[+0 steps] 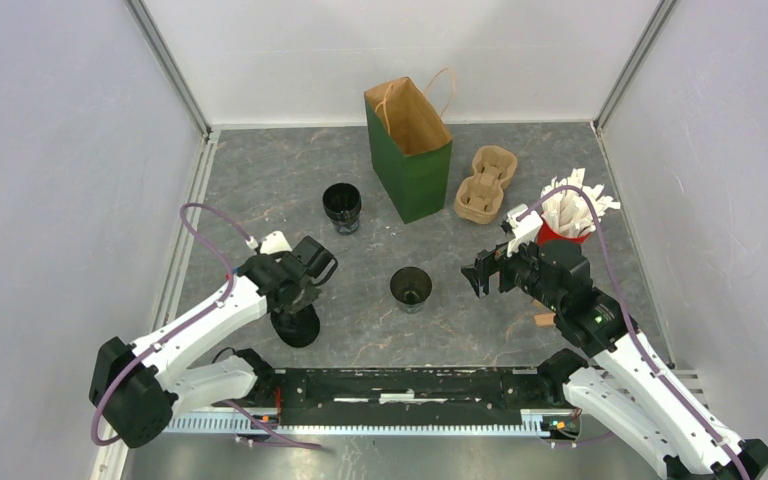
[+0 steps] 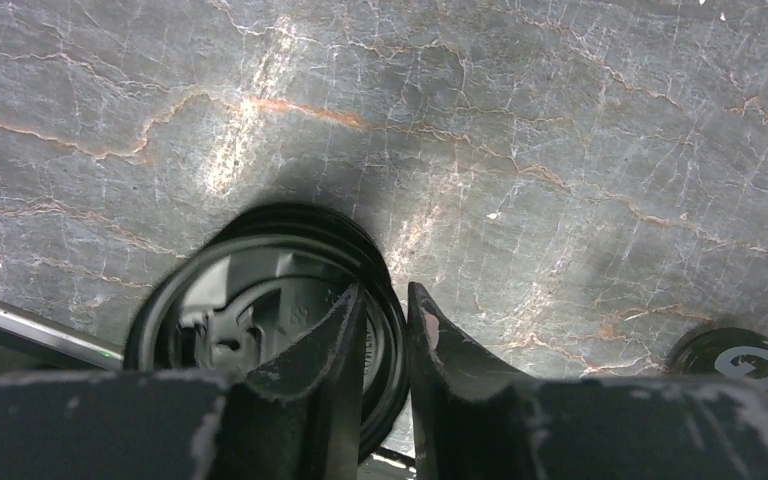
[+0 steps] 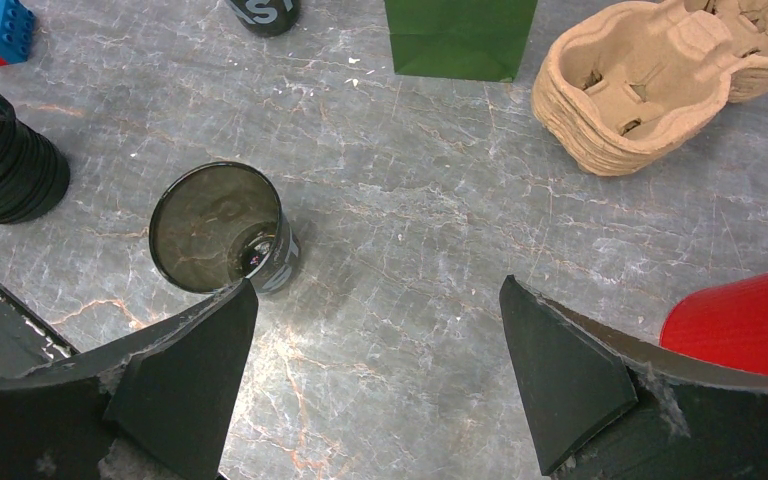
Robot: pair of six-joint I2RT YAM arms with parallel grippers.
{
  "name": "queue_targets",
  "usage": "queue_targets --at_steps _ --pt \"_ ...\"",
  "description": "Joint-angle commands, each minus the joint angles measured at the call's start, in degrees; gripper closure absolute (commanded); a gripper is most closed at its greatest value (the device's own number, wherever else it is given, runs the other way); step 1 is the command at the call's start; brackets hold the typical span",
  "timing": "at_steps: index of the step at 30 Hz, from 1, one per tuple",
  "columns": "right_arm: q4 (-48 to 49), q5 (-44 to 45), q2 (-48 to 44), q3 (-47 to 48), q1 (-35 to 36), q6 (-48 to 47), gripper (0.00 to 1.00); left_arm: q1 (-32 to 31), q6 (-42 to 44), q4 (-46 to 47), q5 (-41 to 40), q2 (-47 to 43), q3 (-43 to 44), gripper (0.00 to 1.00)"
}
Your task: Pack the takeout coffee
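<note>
- Neither takeout coffee cup was packed. The near cup (image 1: 410,288) stood at the middle of the bench (image 1: 260,180), and the far cup (image 1: 341,205) stood just left of the green paper bag (image 1: 412,165).
- The near cup had no lid, and the right wrist view looked straight down into it. The far cup seemed lidless too, though less clearly.
- A stack of lids (image 1: 295,325) sat at the near left, well apart from both cups.
- The left end effector (image 2: 388,305) was down on that stack. Its jaws were drawn narrow astride the rim of the top lid (image 2: 250,300), one finger inside the rim and one outside. Whether the rim was actually clamped could not be told.
- The right end effector (image 3: 376,285) was spread wide and held nothing, poised just right of the near cup.
- The pulp cup carrier (image 1: 485,185), right of the bag, was empty. The red cup (image 1: 563,232) of white packets stood further right.
- Nothing showed inside the bag's open mouth.
- By this layout the job seemed barely begun. Both cups apparently needed lidding, then seating in the carrier and loading into the bag.
</note>
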Motion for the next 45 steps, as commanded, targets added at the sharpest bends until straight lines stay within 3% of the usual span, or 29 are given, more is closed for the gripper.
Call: queue_targets --at_steps 1,23,26,30,45 --pt "1.01 1.03 -0.42 -0.41 0.09 0.40 0.01 0.29 -0.48 0.88 -1.91 -0.61 0.87 0.74" --pt "0.73 1.29 -0.11 -0.22 0.13 0.24 0.02 0.31 7.03 4.30 -1.49 -4.12 2.22 0.73" --pt "0.69 1.31 -0.24 -0.15 0.06 0.28 0.01 0.29 7.42 4.31 -1.08 -4.12 2.39 0.82" --pt "0.57 1.38 -0.15 -0.15 0.12 0.17 0.02 0.29 8.10 4.22 -0.64 -4.38 2.90 0.87" --pt "1.48 0.56 0.29 -0.76 0.14 0.17 0.02 0.29 10.83 0.25 0.22 -6.40 7.68 0.88"
